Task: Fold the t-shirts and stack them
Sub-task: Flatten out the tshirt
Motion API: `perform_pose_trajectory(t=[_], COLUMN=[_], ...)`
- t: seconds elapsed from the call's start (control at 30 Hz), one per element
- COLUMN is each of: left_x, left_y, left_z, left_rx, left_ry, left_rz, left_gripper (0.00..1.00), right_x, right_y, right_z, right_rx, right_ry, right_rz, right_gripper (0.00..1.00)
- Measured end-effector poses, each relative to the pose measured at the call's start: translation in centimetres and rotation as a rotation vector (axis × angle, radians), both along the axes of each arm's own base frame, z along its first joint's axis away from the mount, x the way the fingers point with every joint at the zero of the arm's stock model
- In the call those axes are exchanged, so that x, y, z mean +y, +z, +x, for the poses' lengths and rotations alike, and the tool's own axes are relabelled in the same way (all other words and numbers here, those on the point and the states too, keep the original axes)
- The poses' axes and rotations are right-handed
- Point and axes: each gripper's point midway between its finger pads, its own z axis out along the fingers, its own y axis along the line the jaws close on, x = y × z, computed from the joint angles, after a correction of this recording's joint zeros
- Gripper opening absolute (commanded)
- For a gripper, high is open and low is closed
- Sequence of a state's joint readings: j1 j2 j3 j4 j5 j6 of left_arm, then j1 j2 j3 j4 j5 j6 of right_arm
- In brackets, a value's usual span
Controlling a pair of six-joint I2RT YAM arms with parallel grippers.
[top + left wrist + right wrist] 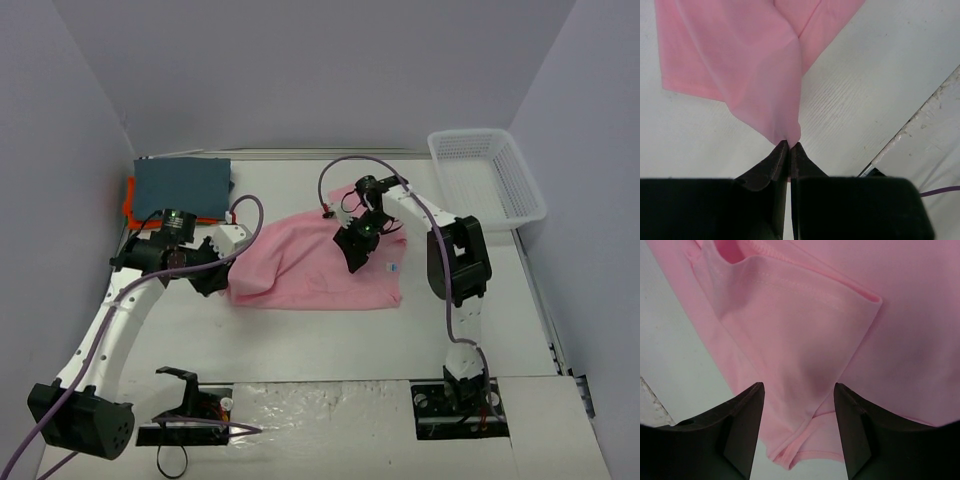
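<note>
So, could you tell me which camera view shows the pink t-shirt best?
The top external view: nearly the whole pink t-shirt shows. The left wrist view shows only an edge pinched in the left claw; the right wrist view shows only a broad, folded part beyond and between the parted fingers of the right claw.

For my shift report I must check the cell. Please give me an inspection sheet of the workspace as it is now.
Surface: white table, no spill seen.
Job's things: pink t-shirt spread at centre; dark blue-grey shirt folded on orange shirt, far left.
Clutter: white basket, far right.
Grippers: left gripper shut on the pink t-shirt's edge; right gripper open astride a fold of it.
Cables: purple cables loop above both arms.
Surroundings: plain walls; nothing else seen.
</note>
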State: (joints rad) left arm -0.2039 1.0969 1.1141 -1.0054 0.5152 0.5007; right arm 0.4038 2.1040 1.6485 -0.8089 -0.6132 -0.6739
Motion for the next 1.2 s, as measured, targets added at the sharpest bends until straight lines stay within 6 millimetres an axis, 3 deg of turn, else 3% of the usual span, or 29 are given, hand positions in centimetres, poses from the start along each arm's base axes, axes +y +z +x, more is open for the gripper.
perform_pose_trajectory(t=[0.4, 0.77, 0.8, 0.97, 1.1, 1.13, 1.2], left_x=[0.4, 0.6, 0.6, 0.8, 0.9, 0.9, 1.0], left_y=[-0.2, -0.3, -0.3, -0.3, -0.3, -0.3, -0.4], left_z=[0.4, 0.5, 0.5, 0.6, 0.6, 0.6, 0.6], left_rx=[-0.012, -0.014, -0.014, -0.015, -0.016, -0.016, -0.013], left_ry=[0.031, 0.041, 0.041, 0.048, 0.051, 0.052, 0.053], left_rz=[0.012, 0.016, 0.016, 0.019, 0.023, 0.025, 0.030], left_gripper=[0.02, 0.02, 0.02, 0.02, 0.02, 0.02, 0.02], right_x=[2.7, 3.6, 3.6, 3.4, 3.2, 3.2, 3.0], right_y=[-1.0, -2.4, -2.5, -2.6, -2.6, -2.6, -2.7], right_z=[4.3, 4.3, 4.4, 4.6, 4.7, 4.8, 4.8], right_rx=[-0.040, -0.019, -0.020, -0.027, -0.031, -0.032, -0.036], right_ry=[0.030, 0.062, 0.061, 0.062, 0.054, 0.054, 0.051], right_rz=[0.000, -0.026, -0.028, -0.043, -0.057, -0.060, -0.071], right_gripper=[0.51, 0.49, 0.47, 0.15, 0.07, 0.00, 0.00])
